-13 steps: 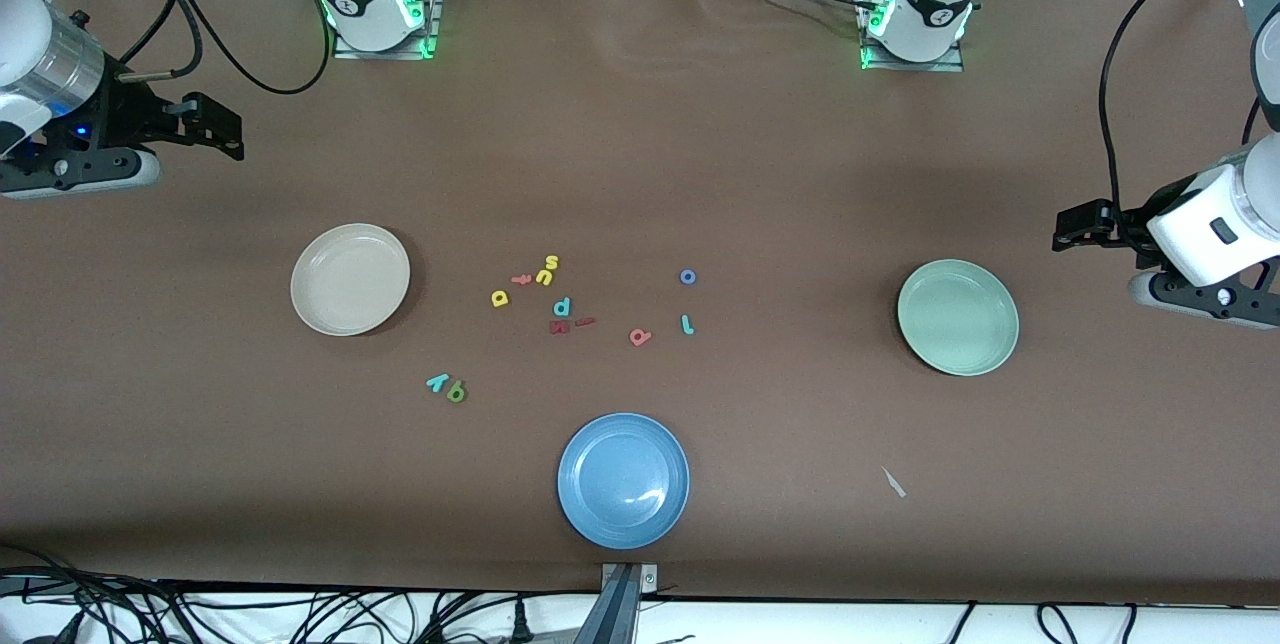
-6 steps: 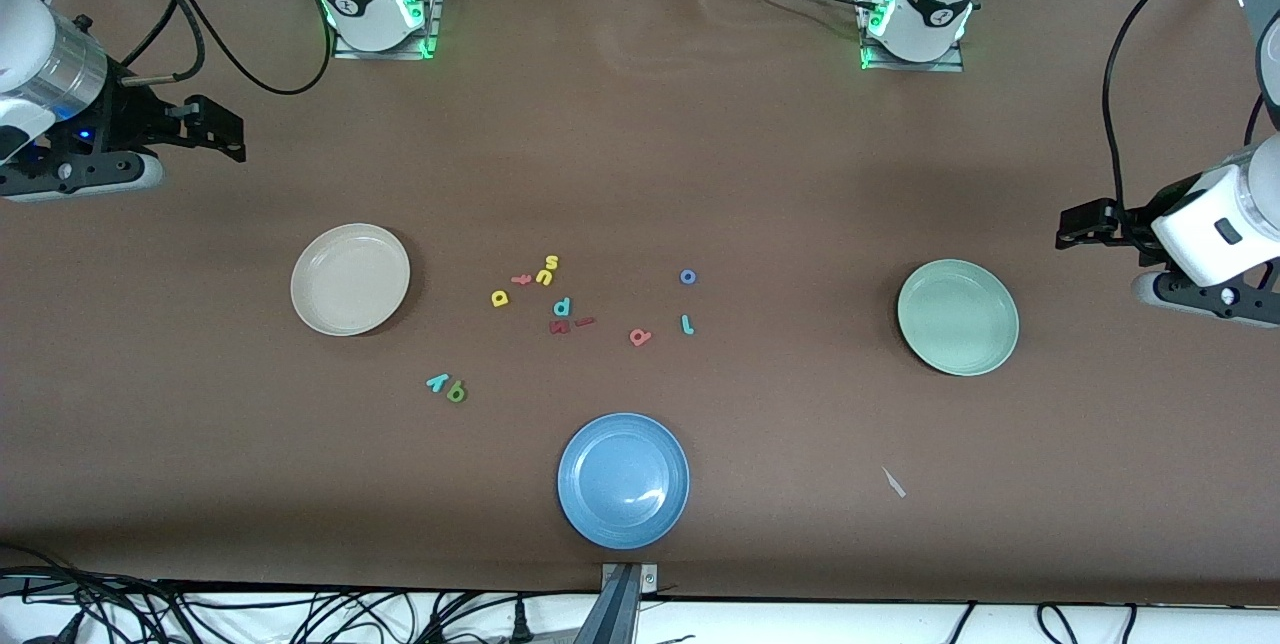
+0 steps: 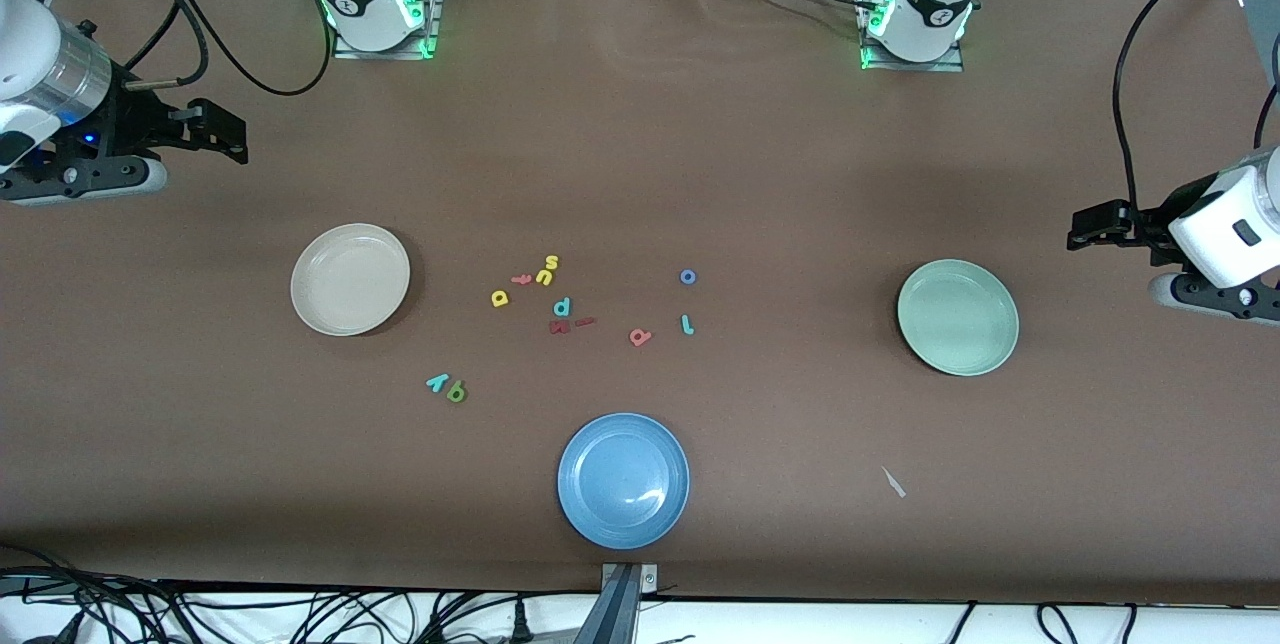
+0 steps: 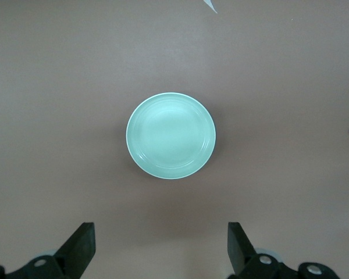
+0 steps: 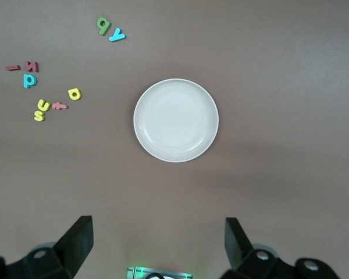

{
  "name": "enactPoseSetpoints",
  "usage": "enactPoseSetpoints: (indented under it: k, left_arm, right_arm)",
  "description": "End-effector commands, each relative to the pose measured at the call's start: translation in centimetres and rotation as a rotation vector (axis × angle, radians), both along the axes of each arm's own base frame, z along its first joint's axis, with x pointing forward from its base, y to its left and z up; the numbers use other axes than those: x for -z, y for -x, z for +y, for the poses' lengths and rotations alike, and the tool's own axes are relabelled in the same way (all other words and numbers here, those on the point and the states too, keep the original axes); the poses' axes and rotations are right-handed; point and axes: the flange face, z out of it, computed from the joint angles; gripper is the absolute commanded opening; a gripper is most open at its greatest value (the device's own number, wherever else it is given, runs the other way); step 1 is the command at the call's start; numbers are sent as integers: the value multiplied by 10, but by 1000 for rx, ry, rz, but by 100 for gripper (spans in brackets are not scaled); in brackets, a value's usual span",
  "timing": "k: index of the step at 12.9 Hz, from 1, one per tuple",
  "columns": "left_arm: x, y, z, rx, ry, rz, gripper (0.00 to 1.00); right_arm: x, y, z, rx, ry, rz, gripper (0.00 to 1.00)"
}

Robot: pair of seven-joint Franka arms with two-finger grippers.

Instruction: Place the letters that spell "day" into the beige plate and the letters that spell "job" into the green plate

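Note:
The beige plate (image 3: pixel 350 279) (image 5: pixel 175 120) and the green plate (image 3: pixel 958 317) (image 4: pixel 171 135) hold nothing. On the table between them lie the yellow "d" (image 3: pixel 500 298) (image 5: pixel 74 93), green "a" (image 3: pixel 457 391) (image 5: pixel 104 25), teal "y" (image 3: pixel 437 382) (image 5: pixel 117 35), blue "o" (image 3: pixel 687 276), teal "j" (image 3: pixel 687 324) and salmon "b" (image 3: pixel 640 336). My right gripper (image 3: pixel 228 132) (image 5: pixel 158 247) hangs open above the table beside the beige plate. My left gripper (image 3: pixel 1090 226) (image 4: pixel 161 250) hangs open beside the green plate. Neither holds anything.
A blue plate (image 3: pixel 623 480) sits nearer the front camera than the letters. Among the letters lie a yellow "s" (image 3: pixel 546 270), pink "t" (image 3: pixel 521 279), teal "p" (image 3: pixel 562 306) and dark red "m" (image 3: pixel 559 326). A white scrap (image 3: pixel 893 482) lies near the front edge.
My left gripper has drifted slightly toward its own end of the table. My right gripper has stayed nearly still. Letters and plates have not moved.

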Motion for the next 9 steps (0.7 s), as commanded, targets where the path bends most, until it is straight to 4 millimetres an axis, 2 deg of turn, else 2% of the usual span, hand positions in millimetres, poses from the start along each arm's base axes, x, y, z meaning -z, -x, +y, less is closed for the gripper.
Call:
enactPoseSetpoints:
  k: [1,6,9]
  left_arm:
    - [-4,2,-1,23,-9,-1,100]
    - [-4,3,-12,35,-5,5,100]
    - [-4,3,-10,38,-4,6,100]
  right_arm:
    - [-1,0,-2,0,-8,6,100]
    - [-1,-1,-2,0,-10,3,100]
    - [-2,-1,-1,1,-14,-3,100]
